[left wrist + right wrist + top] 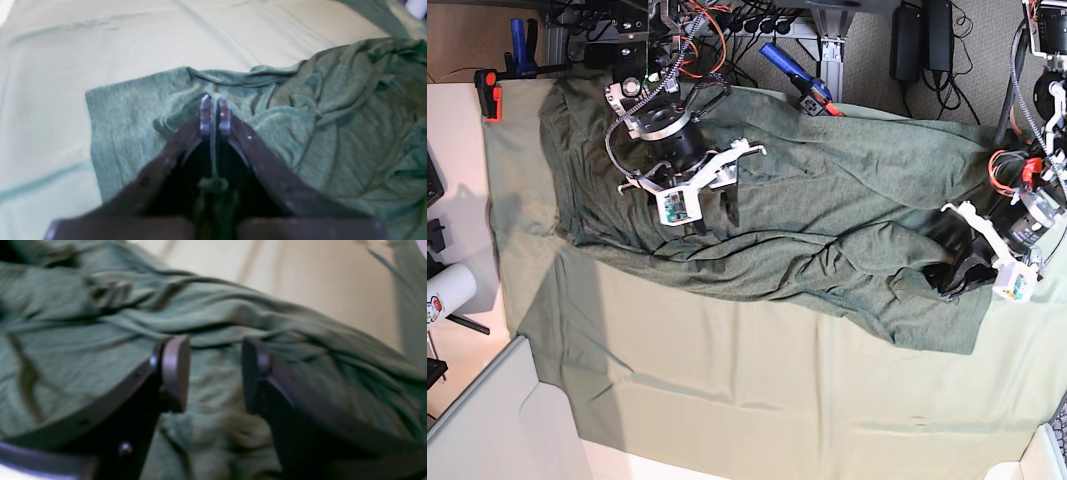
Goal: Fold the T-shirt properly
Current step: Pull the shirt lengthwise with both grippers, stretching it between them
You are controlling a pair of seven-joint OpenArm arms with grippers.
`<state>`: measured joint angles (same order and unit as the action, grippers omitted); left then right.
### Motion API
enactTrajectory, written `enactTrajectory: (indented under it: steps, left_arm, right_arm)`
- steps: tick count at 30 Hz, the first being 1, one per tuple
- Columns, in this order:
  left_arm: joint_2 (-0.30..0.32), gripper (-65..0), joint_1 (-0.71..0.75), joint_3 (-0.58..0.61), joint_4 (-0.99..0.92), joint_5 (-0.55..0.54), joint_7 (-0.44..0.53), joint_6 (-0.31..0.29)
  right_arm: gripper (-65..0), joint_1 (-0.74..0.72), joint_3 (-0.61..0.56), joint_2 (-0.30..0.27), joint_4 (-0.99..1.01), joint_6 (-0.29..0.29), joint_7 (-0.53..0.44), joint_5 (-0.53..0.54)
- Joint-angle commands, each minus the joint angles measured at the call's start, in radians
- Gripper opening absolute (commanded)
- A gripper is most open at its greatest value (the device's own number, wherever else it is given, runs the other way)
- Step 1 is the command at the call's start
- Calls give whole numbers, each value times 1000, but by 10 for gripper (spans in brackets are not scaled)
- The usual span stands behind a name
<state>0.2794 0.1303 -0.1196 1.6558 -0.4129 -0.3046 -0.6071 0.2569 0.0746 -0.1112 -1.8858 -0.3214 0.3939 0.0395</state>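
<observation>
The T-shirt (827, 215) lies rumpled across the pale table cloth (727, 400), its right end pinched between the left gripper (215, 110)'s closed fingers, presumably for spreading, while the right gripper (215, 373) hovers spread over its left part.

Table cloth (727, 400) over table, T-shirt (847, 200) rumpled on it, seemingly unfolded

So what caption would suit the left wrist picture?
Left gripper shut on a pinch of the olive T-shirt over the pale table cloth.
</observation>
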Motion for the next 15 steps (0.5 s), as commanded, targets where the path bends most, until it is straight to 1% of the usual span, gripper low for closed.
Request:
enactTrajectory:
  steps: [1, 7, 8, 10, 12, 14, 15]
  left_arm:
    - [6, -650, -7, -6, 20, -36, 15, -8]
    - [6, -650, 25, -6, 20, -58, 11, -12]
    - [6, -632, 29, -6, 20, -58, 11, -12]
    - [6, -534, 39, -6, 20, -64, 7, -11]
    - [6, -442, 50, -6, 20, -95, -23, -11]
    - [6, -368, 63, -6, 20, -132, -55, -11]
    - [6, -342, 71, -6, 20, -145, -63, -11]
  right_arm:
    - [-389, -13, 26, -5, -22, 4, -32, 26]
    - [-389, -24, 156, -11, -21, 4, -32, 75]
    - [-389, -26, 175, -16, -21, 4, -35, 78]
    - [-389, -31, 205, -36, -21, 6, -35, 95]
    - [-389, -35, 228, -61, -21, 26, -35, 121]
    - [-388, -39, 241, -85, -19, 54, -38, 126]
    - [-388, -44, 245, -96, -16, 60, -38, 126]
